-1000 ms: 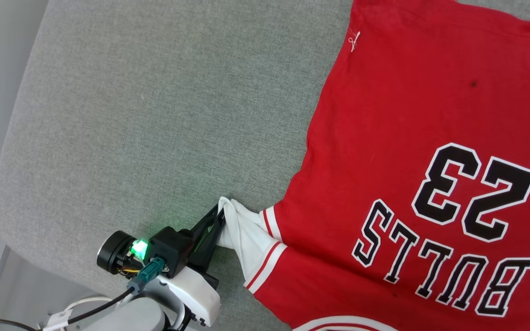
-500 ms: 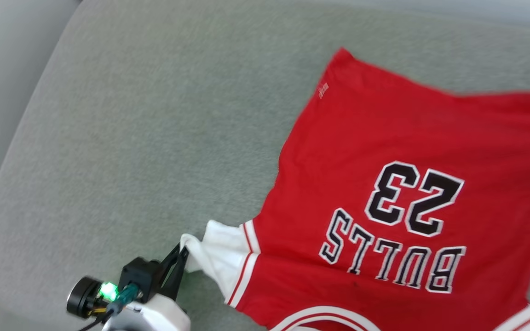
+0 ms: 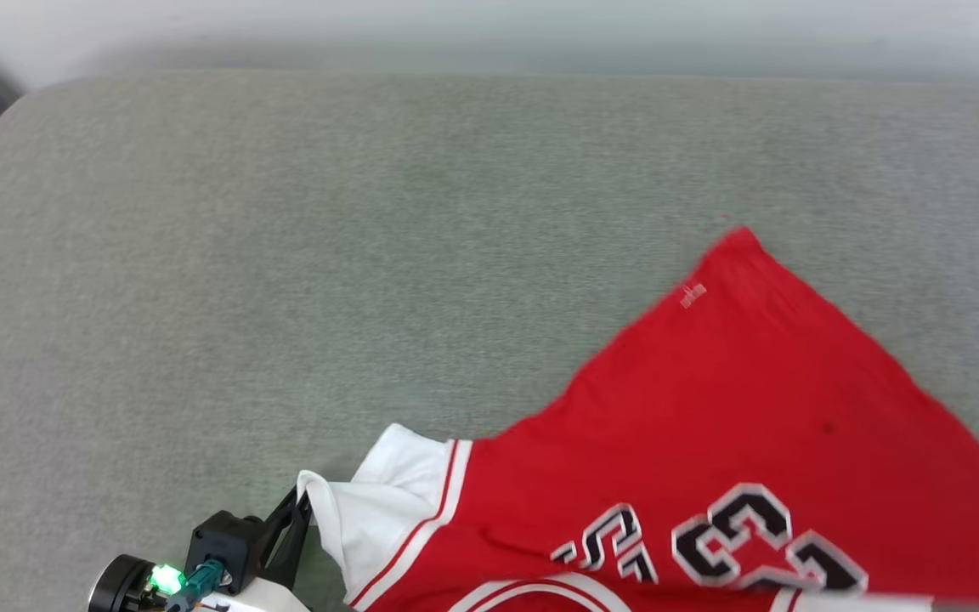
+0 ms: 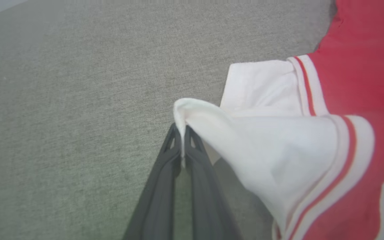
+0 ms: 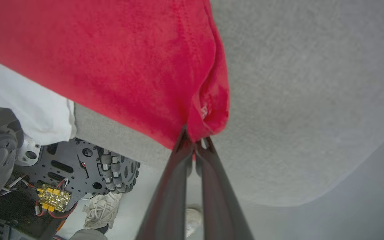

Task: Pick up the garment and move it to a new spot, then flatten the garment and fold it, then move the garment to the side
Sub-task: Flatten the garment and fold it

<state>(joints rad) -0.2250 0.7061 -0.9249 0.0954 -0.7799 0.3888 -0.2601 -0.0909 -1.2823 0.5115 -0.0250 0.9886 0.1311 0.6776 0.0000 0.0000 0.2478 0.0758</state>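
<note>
The garment [image 3: 744, 408] is a red T-shirt with white sleeves and black lettering, lying at the lower right of the grey cushion [image 3: 285, 255]. At the bottom left of the head view, my left gripper [image 3: 302, 503] is shut on the tip of the white sleeve [image 3: 379, 501]. The left wrist view shows both dark fingers pinching that sleeve [image 4: 245, 140] at the gripper [image 4: 181, 128]. In the right wrist view, my right gripper [image 5: 194, 141] is shut on a bunched red corner of the garment [image 5: 112, 60], lifted off the cushion [image 5: 312, 100].
The grey cushion has much free room to the left and far side. A pale wall [image 3: 455, 25] runs behind it. In the right wrist view I see the robot's wheeled base [image 5: 88, 170] and a person's shoe [image 5: 102, 210] on the floor below the cushion's edge.
The head camera has tilted up, so the whole picture has shifted down and left. The right gripper has closed on the red cloth. The left gripper stays shut on the sleeve.
</note>
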